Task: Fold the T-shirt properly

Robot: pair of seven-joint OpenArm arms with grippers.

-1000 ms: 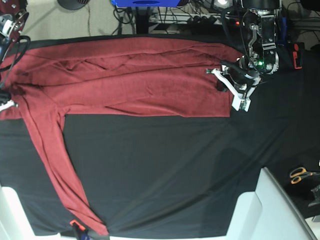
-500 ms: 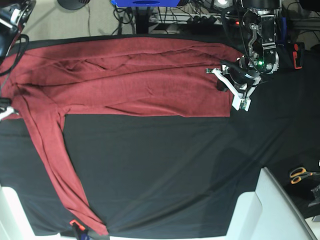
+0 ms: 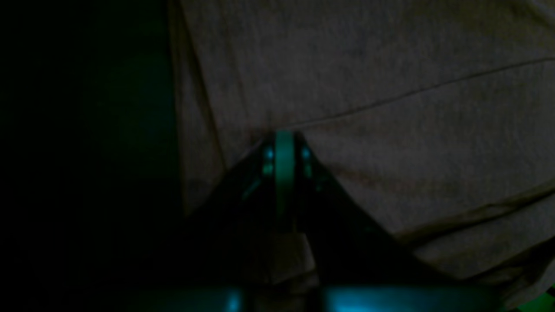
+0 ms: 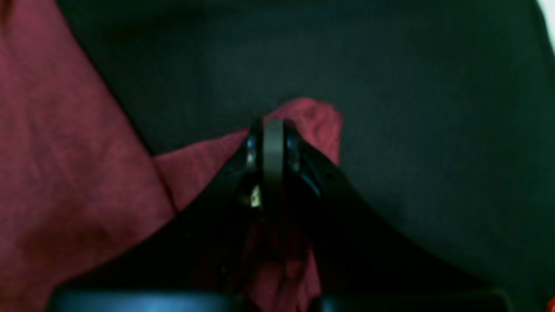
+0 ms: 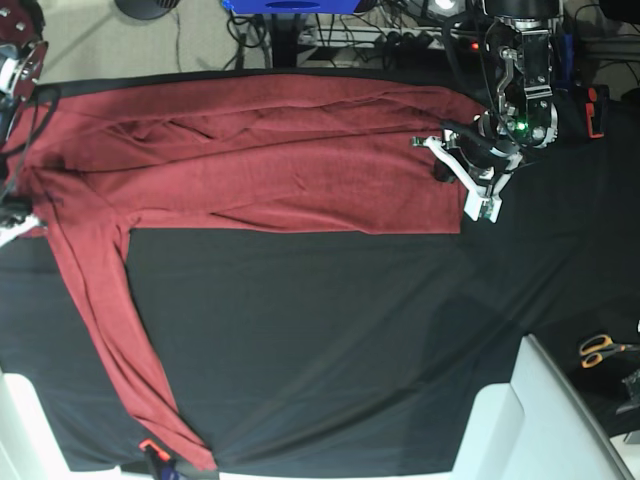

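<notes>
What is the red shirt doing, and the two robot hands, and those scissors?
T-shirt: folded lengthwise, one long sleeve trailing across the black cloth.
Right gripper: shut on a bit of the T-shirt.
Left gripper: shut, pressed against the shirt's hem end.
Scissors: lying on the cloth, unused.

Left wrist view very dark, right wrist blurred, base evenly lit
</notes>
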